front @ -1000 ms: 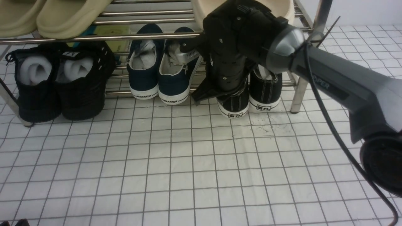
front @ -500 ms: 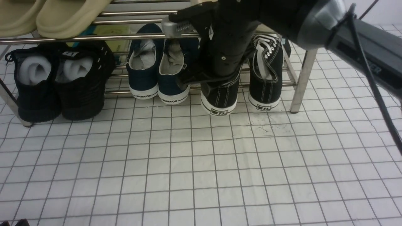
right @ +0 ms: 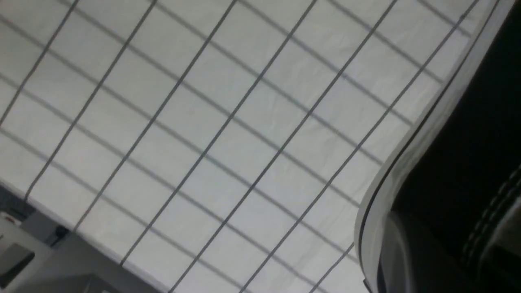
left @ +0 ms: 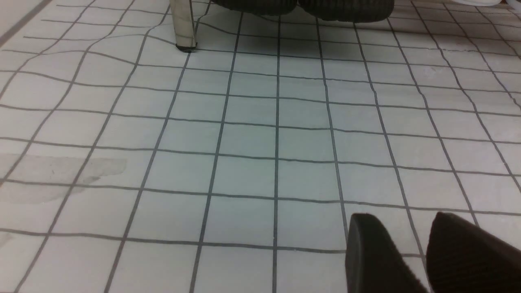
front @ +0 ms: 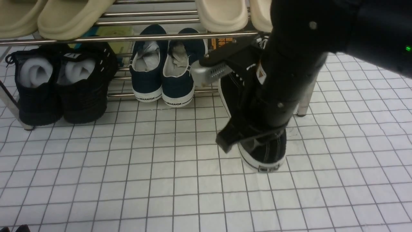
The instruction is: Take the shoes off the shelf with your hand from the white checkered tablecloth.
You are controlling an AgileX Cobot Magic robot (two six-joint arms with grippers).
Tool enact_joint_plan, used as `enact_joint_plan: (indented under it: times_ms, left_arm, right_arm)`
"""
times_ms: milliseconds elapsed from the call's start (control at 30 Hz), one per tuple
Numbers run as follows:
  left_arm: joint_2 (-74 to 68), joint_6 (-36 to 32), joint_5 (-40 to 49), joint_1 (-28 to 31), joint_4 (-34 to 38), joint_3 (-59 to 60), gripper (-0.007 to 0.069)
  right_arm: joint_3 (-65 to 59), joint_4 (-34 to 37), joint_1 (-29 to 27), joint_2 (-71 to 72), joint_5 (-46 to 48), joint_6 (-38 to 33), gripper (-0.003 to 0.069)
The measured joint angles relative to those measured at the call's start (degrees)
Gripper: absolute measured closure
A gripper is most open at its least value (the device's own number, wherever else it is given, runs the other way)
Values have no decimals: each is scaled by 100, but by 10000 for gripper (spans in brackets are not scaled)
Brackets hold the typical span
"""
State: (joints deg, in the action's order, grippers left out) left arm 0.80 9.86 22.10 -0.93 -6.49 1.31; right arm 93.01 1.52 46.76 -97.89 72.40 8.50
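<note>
Step in hand: one black sneaker (front: 268, 151) is judged to be in transit, clear of the shelf (front: 145, 37) and over the white checkered tablecloth (front: 161, 167), heel toward the front camera.
Right gripper (front: 210, 108): its two finger parts are nearly closed on the sneaker. Contact is masked by the wrist.
Left gripper (left: 411, 244): the fingertips are partly open with nothing between them.
Next move: a flat set-down on open cloth and a clean release are required; the second sneaker is then to be fetched.
Hidden: the second sneaker is covered by the right arm. Sole contact with the cloth cannot be determined.
</note>
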Motion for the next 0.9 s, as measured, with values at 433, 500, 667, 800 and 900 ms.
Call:
enact_joint_plan:
  times_ms: [433,500,667,800,900]
  left_arm:
    - [0,0,0,0,-5,0,385]
    - [0,0,0,0,-5,0,385]
    - [0,0,0,0,-5,0,385]
    - [0,0,0,0,-9,0,385]
    - [0,0,0,0,-9,0,385]
  right_arm:
    - [-1218,21,441,-62,-816,575,641]
    - [-1218,-58,436,-199,-1079,575,641]
    - [-1218,-152,436,-486,-1366,575,641]
    - [-1218,-117,410,-696,-1506,579,639]
    - [-1218,-112,353,-781,-1636,586,639]
